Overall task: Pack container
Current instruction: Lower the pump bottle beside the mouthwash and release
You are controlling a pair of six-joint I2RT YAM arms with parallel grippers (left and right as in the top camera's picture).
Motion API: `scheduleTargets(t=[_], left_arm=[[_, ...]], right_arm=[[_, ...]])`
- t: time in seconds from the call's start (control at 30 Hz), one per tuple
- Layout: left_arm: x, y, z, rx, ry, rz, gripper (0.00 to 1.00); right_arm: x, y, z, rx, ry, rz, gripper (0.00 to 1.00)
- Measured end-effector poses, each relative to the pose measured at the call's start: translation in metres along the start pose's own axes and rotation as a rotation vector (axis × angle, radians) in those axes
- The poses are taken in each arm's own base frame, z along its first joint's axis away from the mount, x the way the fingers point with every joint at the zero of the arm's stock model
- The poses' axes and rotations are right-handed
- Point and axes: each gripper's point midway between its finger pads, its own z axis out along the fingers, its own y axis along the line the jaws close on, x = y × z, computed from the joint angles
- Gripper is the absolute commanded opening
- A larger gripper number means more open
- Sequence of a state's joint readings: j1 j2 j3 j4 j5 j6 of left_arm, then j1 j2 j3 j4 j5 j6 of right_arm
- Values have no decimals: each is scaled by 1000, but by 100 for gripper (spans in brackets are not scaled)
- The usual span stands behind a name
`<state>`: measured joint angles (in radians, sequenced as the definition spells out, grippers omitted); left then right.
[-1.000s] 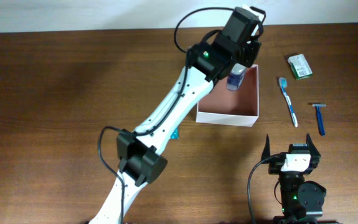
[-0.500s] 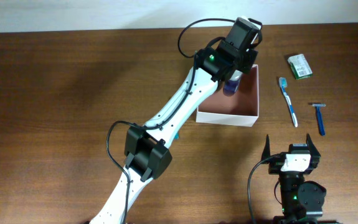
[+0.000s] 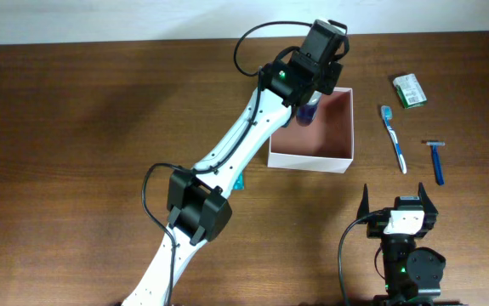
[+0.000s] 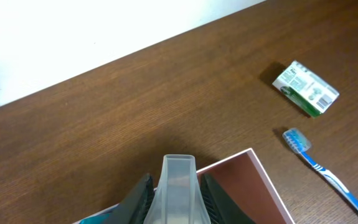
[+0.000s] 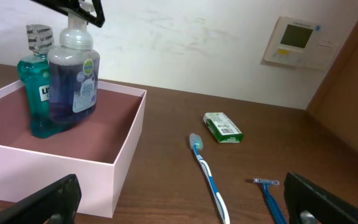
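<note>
Two bottles stand at the left side of the container (image 5: 54,165) in the right wrist view: a teal bottle (image 5: 35,93) and, touching it, a purple bottle (image 5: 73,81). My left tool (image 4: 179,196) is clamped on the clear cap of the purple one, with one finger at each side. I cannot tell if its bottom is on the floor of the box.

In the overhead view the container (image 3: 310,160) sits on the bench (image 3: 74,170) a little right of centre, in the upper half, and the left arm reaches over its upper left corner. I judge the box to be light and easy to slide on the smooth wood. Its thin cardboard walls would bend if pushed, so the bottle should go straight down and not lean on a wall. If I must hold the box, I would pinch a wall from above near a corner, where it is stiffest.

Further right lie a toothbrush (image 3: 394,138), a green packet (image 3: 410,90) and a razor (image 3: 436,160), all outside the box. At the lower right my right tool (image 3: 399,200) rests with its fingers wide apart, holding nothing.
</note>
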<state>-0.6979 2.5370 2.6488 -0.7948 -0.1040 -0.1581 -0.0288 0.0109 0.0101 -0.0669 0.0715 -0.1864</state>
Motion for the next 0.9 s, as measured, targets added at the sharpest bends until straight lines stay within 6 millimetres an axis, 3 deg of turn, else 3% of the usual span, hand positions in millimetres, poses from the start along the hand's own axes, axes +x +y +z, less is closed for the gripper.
scheduleTargets(t=[0.2, 0.27, 0.9], left_arm=[[17, 2, 17, -7, 36, 4, 27], [20, 2, 20, -8, 45, 5, 31], [18, 1, 20, -7, 37, -3, 41]], right_arm=[[0, 0, 0, 0, 0, 0, 99], [0, 0, 0, 0, 0, 0, 99], [0, 0, 0, 0, 0, -1, 99]])
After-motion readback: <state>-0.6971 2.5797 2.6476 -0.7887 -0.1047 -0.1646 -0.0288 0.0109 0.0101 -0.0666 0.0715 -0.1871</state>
